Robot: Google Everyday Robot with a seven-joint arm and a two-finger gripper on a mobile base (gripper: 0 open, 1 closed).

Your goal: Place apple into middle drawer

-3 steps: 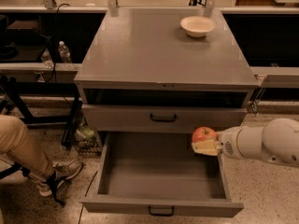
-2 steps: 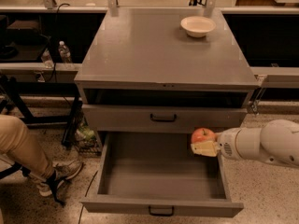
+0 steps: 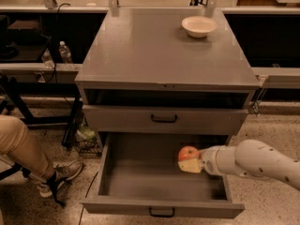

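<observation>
The red-orange apple (image 3: 188, 152) is held in my gripper (image 3: 189, 162), which reaches in from the right on a white arm. The pale fingers (image 3: 190, 167) are closed on the apple's underside. The apple hangs over the right part of the middle drawer (image 3: 136, 175), a wide grey tray pulled fully open, with its black handle (image 3: 161, 213) at the front. I cannot tell whether the apple touches the drawer floor. The identical grey front above (image 3: 164, 118) is nearly shut.
A shallow white bowl (image 3: 199, 26) sits on the cabinet top (image 3: 154, 50) at the back right. A seated person's leg and shoe (image 3: 28, 158) are at the left. Water bottles (image 3: 64, 52) stand on a shelf behind, to the left.
My gripper has moved left and down with the apple, from beside the drawer's right wall to inside the open drawer.
</observation>
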